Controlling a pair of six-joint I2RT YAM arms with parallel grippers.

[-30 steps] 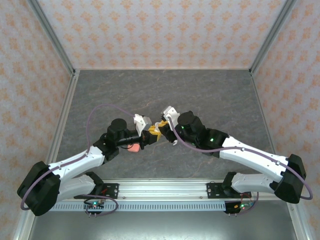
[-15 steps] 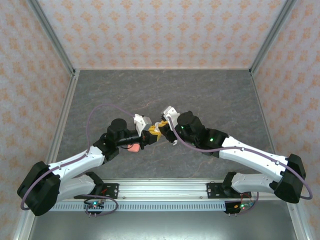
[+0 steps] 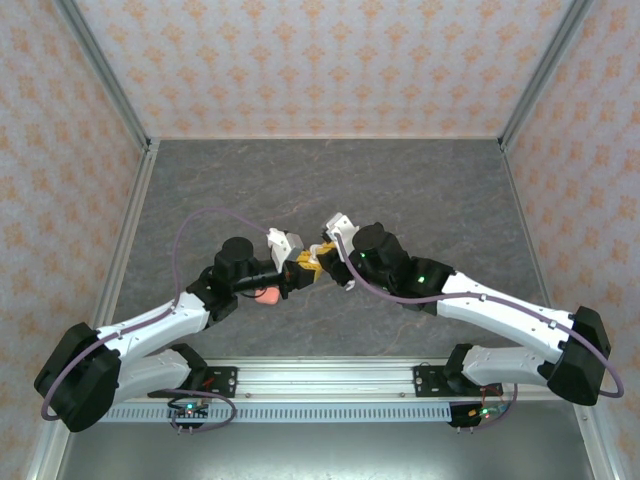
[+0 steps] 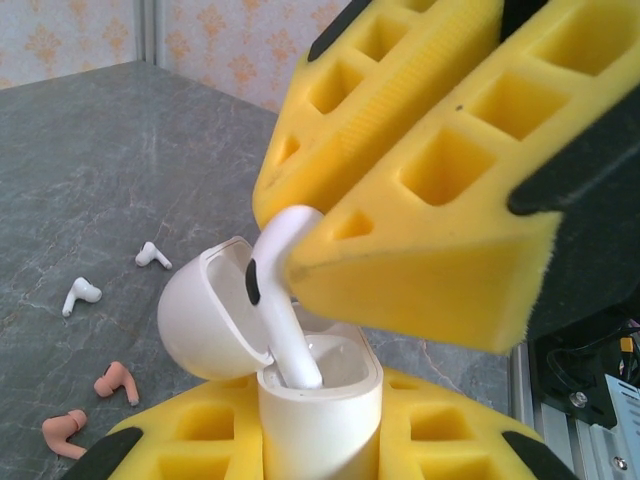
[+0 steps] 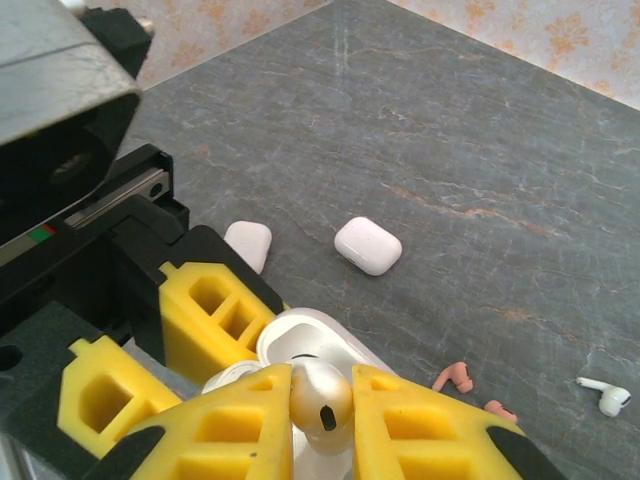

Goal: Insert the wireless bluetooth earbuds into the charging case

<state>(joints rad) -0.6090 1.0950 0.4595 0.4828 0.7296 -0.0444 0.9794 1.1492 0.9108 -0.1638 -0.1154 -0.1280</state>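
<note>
My left gripper (image 4: 320, 445) is shut on a white charging case (image 4: 322, 400), holding it upright with its lid (image 4: 205, 310) swung open to the left. My right gripper (image 5: 321, 410) is shut on the head of a white earbud (image 5: 320, 392). The earbud (image 4: 282, 310) leans, and its stem tip reaches down into the case's left slot. The other slot looks empty. In the top view the two grippers (image 3: 298, 266) (image 3: 322, 257) meet over the middle of the table. Loose earbuds lie on the table: two white (image 4: 152, 256) (image 4: 80, 295) and two pink (image 4: 118, 381) (image 4: 62, 430).
Two closed white cases (image 5: 368, 245) (image 5: 248, 243) lie on the grey marbled table beyond the grippers. A pink object (image 3: 265, 295) sits under the left wrist. The arms' mounting rail (image 3: 320, 375) runs along the near edge, and patterned walls close in the other sides.
</note>
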